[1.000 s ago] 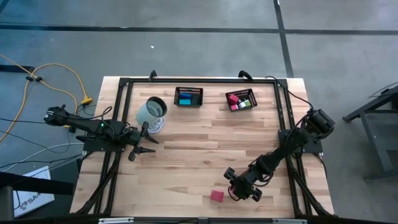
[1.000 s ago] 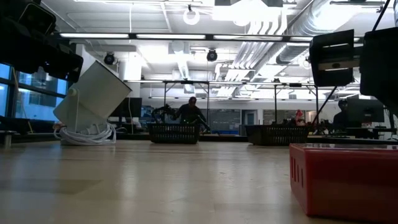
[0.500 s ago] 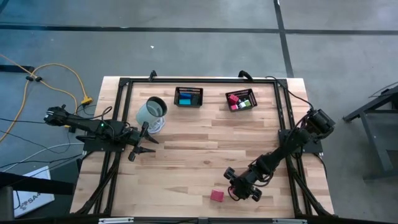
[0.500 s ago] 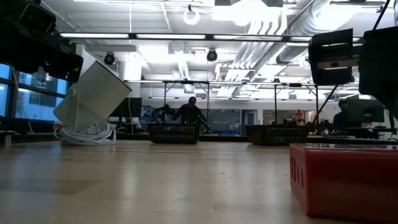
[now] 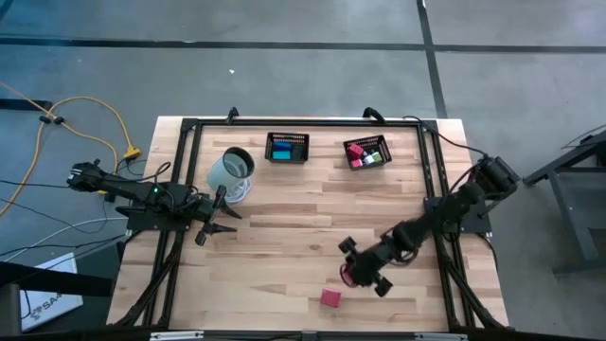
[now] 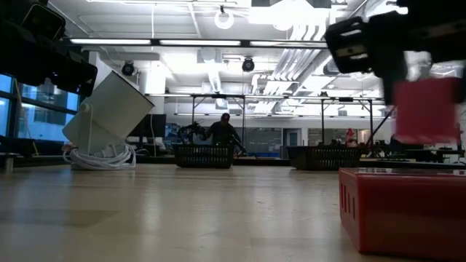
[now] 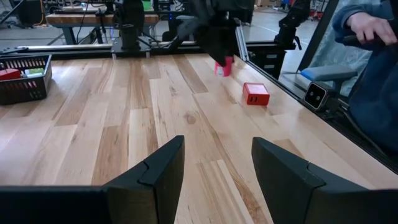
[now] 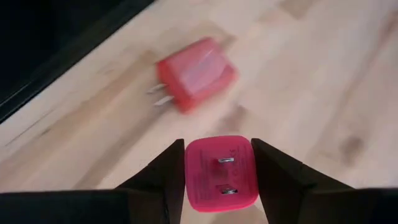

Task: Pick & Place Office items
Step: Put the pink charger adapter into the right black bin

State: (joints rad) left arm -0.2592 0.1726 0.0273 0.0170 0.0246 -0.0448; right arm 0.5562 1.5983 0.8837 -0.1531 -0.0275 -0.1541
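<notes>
My right gripper (image 8: 219, 163) is shut on a pink block (image 8: 221, 173) with two metal prongs and holds it above the table's near right part; it shows in the low view as the pink block (image 6: 426, 109). A red block (image 5: 329, 297) of the same kind lies flat on the wood just below it, nearer the front edge, also seen as the red block (image 8: 196, 73). My left gripper (image 7: 214, 168) waits open at the table's left side, nothing between its fingers. My right gripper pinches the pink block by two opposite sides (image 8: 189, 174) between its two fingers. The pronged face looks back at the wrist. The fingers slant down from the table's right side. The block is lifted clear of the wood.
Two black mesh baskets stand at the far edge: one (image 5: 287, 147) with blue and teal pieces, one (image 5: 366, 152) with red, green and pink pieces. A white tilted cylinder (image 5: 231, 170) on a cable coil sits far left. A person's sleeve (image 7: 373, 74) shows beyond the right edge.
My right gripper has risen and drawn toward the table's far edge, rolling a little, with the pink block between its fingers. The block has come up from beside the red block and now hangs clear of the table. The red block has stayed put.
</notes>
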